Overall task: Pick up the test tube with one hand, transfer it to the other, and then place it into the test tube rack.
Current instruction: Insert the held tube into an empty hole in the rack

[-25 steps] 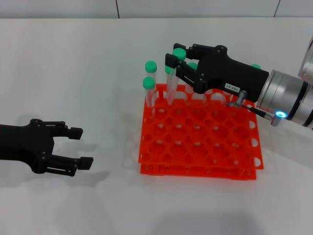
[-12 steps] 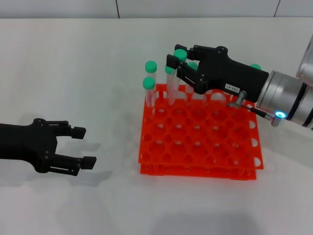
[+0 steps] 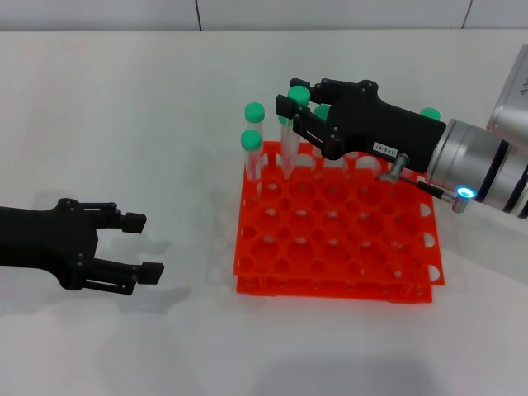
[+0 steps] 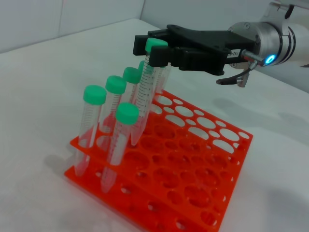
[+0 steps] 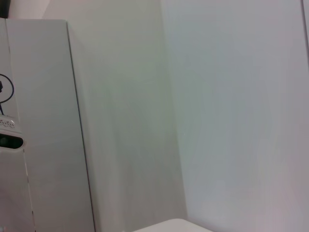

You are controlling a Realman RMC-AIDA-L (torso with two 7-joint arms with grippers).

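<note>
My right gripper (image 3: 289,99), black with a white label and silver wrist, is shut on the test tube (image 3: 290,148) just below its green cap. It holds the tube tilted over the back row of the orange-red test tube rack (image 3: 338,239), with the tube's lower end down in a hole. The left wrist view shows the same grip (image 4: 152,47) on the tube (image 4: 146,89) above the rack (image 4: 193,174). My all-black left gripper (image 3: 144,245) is open and empty, low over the table left of the rack.
Several other green-capped tubes stand in the rack's back-left holes (image 3: 252,140) (image 4: 94,96). Another green cap (image 3: 430,114) shows behind my right gripper. The right wrist view shows only a pale wall and cabinet.
My right gripper has shifted slightly left with the tube in it. My left gripper has crept a little to the right and stays open.
</note>
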